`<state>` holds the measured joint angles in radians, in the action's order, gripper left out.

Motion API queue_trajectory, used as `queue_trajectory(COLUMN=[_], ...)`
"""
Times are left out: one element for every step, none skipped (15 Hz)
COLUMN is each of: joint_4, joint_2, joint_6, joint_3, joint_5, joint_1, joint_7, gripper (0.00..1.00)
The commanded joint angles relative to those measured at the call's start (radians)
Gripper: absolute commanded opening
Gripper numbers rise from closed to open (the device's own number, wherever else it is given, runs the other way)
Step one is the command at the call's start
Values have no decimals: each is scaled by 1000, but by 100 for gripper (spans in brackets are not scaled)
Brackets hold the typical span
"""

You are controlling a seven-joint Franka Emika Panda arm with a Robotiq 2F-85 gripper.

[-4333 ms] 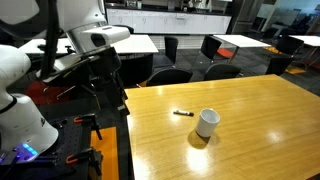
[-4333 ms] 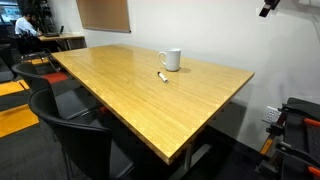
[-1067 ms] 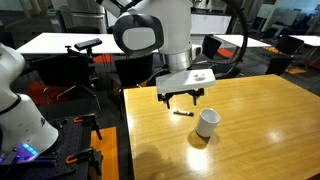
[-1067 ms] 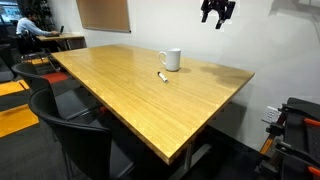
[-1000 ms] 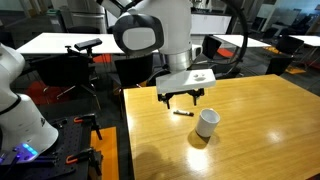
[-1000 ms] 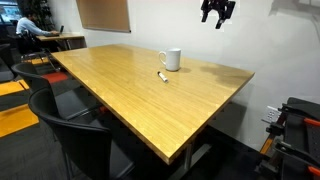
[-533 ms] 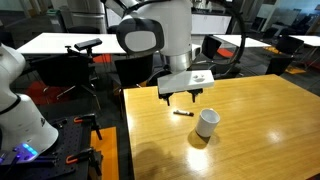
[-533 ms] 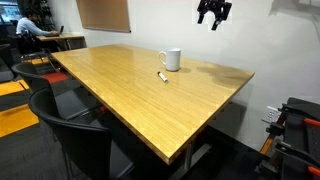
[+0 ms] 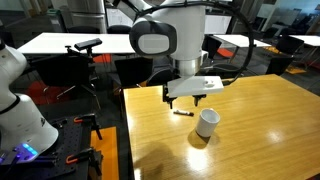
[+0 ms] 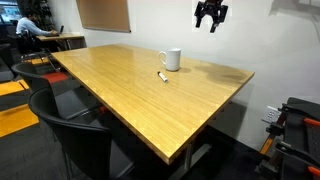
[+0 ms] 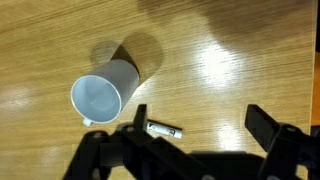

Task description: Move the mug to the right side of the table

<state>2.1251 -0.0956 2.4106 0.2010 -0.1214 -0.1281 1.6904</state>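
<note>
**Worktop** (image 9: pixel 255 125): lg rectangular, glossy honey-yellow wood-grain top, light glare on surface. Shows in both exterior views (image 10: pixel 120 95) & wrist view (image 11: pixel 250 50).

Items directly on it, 2 pcs:
1. Mug (image 9: pixel 207 122) (image 10: pixel 171 60) (image 11: pixel 103 92): sm, plain white, cylindrical. Stands upright, mouth up, interior looks empty in wrist view.
2. Pen-like obj (image 9: pixel 182 113) (image 10: pixel 163 76) (image 11: pixel 165 129): thin, mostly white with a black end, lying flat. Just beside mug, not touching.

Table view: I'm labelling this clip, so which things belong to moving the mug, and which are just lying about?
Job in hand: mug, table, end effector, open above the mug.
Lying about: pen beside the mug, black chairs.
</note>
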Motion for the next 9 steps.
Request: queue_trajectory(joint_4=[-103,-119,-135,-150,-163,-176,-190,-201,-213], joint_2=[-53,-61,-70,-78,-88,-98,-109,-121,-132], joint_6=[-116,-136,-152,-165,-171,-176,-181,-180,-180], joint_3=[-28,-31,-33,-35,-36,-37,-40,-43,-47], joint_5=[-12,-11,-6,-5,0,4,5,10,13], joint_1=[-44,-49,-54,-58,-60,-63,-65,-66,-68], joint_7=[59,62,63,67,60,54,51,46,46], gripper=[100,100,100,100,100,100,100,100,100])
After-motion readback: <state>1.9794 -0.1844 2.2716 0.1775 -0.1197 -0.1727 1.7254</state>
